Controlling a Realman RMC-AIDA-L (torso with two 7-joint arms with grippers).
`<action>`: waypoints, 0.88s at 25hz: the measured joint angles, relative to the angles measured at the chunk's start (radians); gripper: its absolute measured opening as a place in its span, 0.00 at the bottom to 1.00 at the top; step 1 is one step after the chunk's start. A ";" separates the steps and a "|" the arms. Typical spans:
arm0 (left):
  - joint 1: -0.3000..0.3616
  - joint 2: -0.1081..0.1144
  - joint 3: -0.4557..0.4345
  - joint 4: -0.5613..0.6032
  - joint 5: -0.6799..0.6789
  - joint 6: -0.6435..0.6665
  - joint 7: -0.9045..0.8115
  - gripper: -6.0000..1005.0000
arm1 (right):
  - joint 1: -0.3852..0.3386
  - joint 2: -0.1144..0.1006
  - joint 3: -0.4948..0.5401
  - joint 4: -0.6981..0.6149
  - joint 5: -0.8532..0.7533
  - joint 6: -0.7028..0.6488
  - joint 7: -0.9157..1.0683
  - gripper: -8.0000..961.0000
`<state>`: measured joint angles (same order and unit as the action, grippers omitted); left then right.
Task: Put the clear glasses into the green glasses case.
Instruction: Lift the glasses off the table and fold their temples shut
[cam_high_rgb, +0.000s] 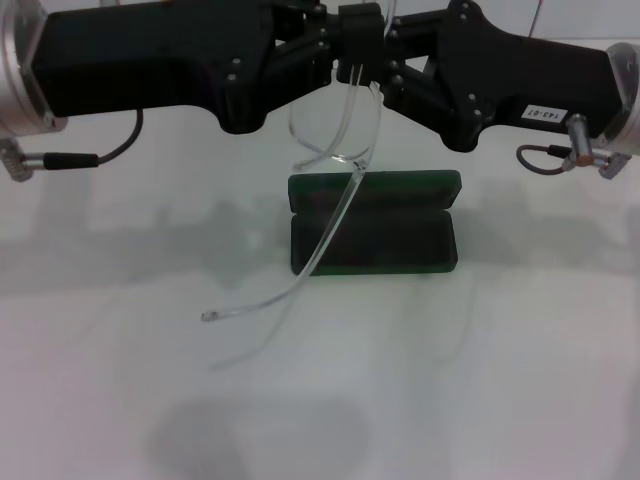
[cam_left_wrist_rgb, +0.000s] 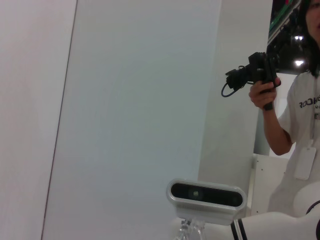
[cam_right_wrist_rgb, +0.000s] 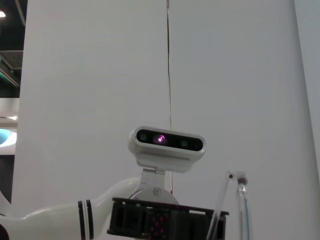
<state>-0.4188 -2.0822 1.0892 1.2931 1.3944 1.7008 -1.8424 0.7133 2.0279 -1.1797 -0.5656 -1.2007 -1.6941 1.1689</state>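
The clear glasses (cam_high_rgb: 318, 150) hang in the air above the table, arms unfolded, and one long arm (cam_high_rgb: 270, 298) trails down toward the front left. Both grippers meet at the top centre over them. My left gripper (cam_high_rgb: 338, 45) comes in from the left and my right gripper (cam_high_rgb: 388, 52) from the right, and both look shut on the glasses' top edge. The green glasses case (cam_high_rgb: 400, 245) lies open on the table just below and behind the hanging glasses, lid up and dark lining showing. A clear arm tip (cam_right_wrist_rgb: 241, 200) also shows in the right wrist view.
The white table (cam_high_rgb: 500, 380) spreads around the case. Cables hang from both wrists (cam_high_rgb: 70, 158) (cam_high_rgb: 545, 153). A person holding a camera (cam_left_wrist_rgb: 295, 115) stands beyond the right arm in the left wrist view.
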 joint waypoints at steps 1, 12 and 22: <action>0.000 0.000 0.000 -0.002 0.000 0.000 0.002 0.05 | 0.000 0.000 0.000 0.000 0.000 0.000 0.000 0.10; -0.002 0.000 -0.002 -0.012 0.000 -0.003 0.014 0.05 | 0.000 0.000 -0.001 -0.001 0.002 -0.013 0.000 0.10; -0.001 -0.001 -0.002 -0.014 0.000 -0.004 0.015 0.05 | -0.010 0.000 -0.002 0.000 0.021 -0.021 -0.003 0.10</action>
<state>-0.4199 -2.0831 1.0875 1.2790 1.3944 1.6971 -1.8269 0.7034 2.0279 -1.1812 -0.5658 -1.1797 -1.7151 1.1659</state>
